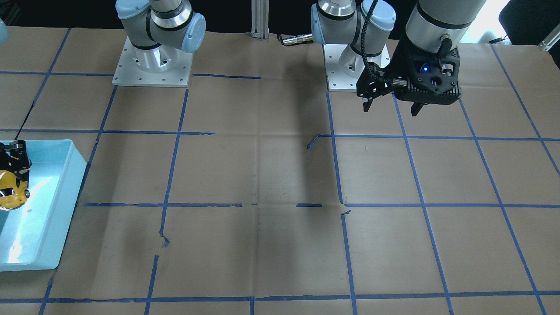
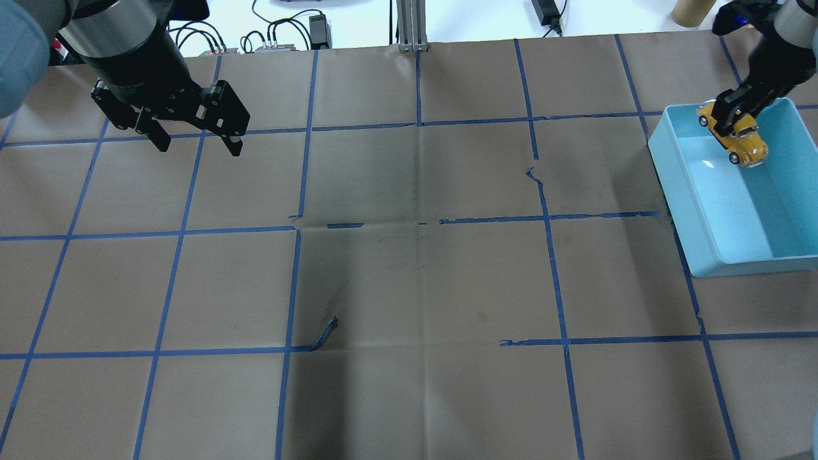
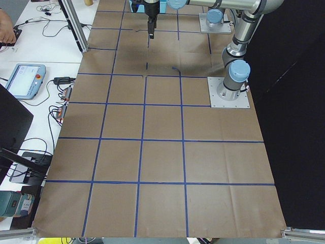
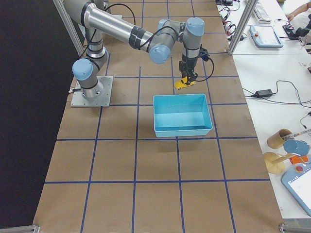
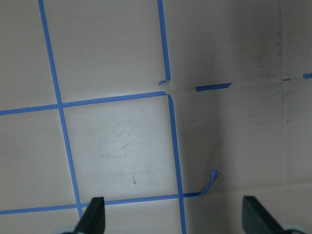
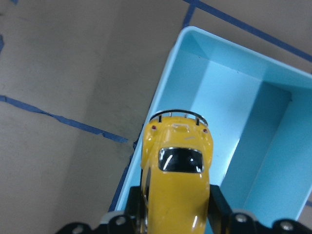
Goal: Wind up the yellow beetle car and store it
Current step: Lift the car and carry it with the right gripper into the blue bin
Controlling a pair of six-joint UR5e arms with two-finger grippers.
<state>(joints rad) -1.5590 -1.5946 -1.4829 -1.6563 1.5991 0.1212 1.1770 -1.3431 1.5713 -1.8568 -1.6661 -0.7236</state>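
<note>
The yellow beetle car is held in my right gripper, which is shut on its sides. It hangs above the light blue bin, over the bin's side nearest the table's middle. In the right wrist view the car sits between the fingers, partly over the bin's wall. The front-facing view shows the car over the bin. My left gripper is open and empty, high above the table far from the bin; its fingertips frame bare paper.
Brown paper with a blue tape grid covers the table. Curled loose tape ends lie near the middle. The two arm bases stand at the robot's side. Cables and a pendant lie beyond the table's ends.
</note>
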